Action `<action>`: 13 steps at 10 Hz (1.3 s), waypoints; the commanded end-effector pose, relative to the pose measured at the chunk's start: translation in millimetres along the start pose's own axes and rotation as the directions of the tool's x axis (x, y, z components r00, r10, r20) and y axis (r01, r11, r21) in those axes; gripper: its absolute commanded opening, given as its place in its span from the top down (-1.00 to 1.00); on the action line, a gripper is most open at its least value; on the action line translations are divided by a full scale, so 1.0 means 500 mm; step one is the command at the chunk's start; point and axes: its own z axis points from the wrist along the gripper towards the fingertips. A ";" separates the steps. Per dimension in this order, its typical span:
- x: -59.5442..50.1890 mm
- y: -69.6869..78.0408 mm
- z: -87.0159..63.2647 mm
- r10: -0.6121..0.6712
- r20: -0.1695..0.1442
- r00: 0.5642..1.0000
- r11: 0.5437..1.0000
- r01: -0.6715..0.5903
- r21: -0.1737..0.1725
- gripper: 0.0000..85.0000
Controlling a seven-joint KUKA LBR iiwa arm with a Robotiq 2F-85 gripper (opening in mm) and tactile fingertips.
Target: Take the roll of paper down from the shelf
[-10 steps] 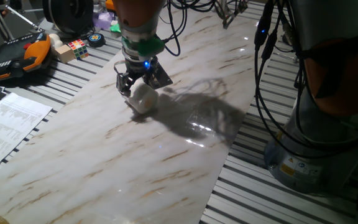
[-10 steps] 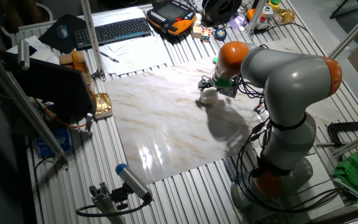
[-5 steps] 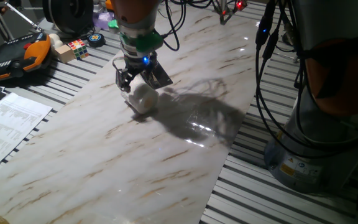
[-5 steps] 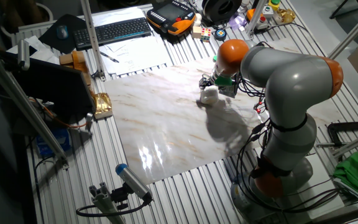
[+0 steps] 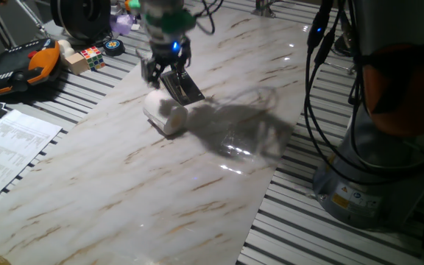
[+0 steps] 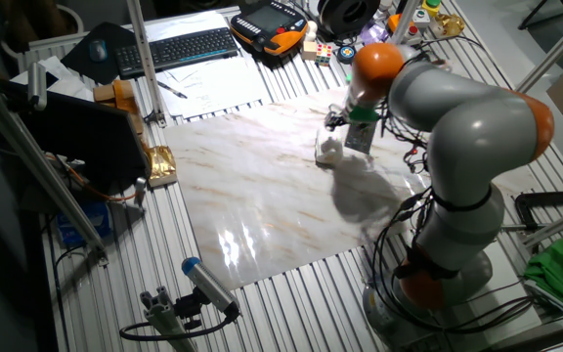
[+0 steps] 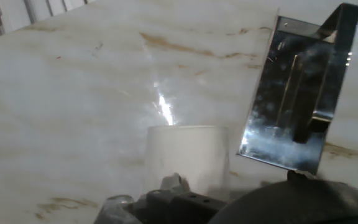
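White rolled tissue paper, a small cylinder (image 5: 164,115), lies on its side on the marble-patterned counter (image 5: 124,191). Just behind it sits the thin dark rectangular shelf plate (image 5: 183,87). Farther back and above hangs the arm's two-finger tool (image 5: 158,68), holding nothing; whether its fingers are apart I cannot tell.

Below my hand, the white cylindrical paper roll (image 7: 186,155) is lying on the marble-patterned table (image 7: 73,81), just beside the shiny dark rectangular shelf plate (image 7: 297,93).
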 end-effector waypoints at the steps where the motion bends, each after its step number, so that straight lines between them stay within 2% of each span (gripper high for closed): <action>1: -0.004 -0.012 -0.031 0.004 -0.005 1.000 1.000 -0.004 -0.006 -0.76; 2: -0.003 -0.023 -0.044 0.001 -0.002 1.000 1.000 -0.001 0.004 -0.49; 4: 0.002 -0.034 -0.058 -0.022 -0.009 1.000 1.000 0.022 0.021 0.17; 5: 0.006 -0.038 -0.064 -0.035 -0.020 0.999 0.999 0.036 0.018 0.65; 6: 0.007 -0.044 -0.071 -0.043 -0.041 0.998 0.999 0.043 0.013 0.98; 7: 0.008 -0.053 -0.079 -0.045 -0.052 0.998 0.999 0.045 0.002 0.98; 10: 0.011 -0.068 -0.092 -0.069 -0.067 0.995 0.998 0.070 0.005 0.98; 13: 0.017 -0.063 -0.093 -0.086 -0.092 0.992 0.996 0.087 -0.002 0.98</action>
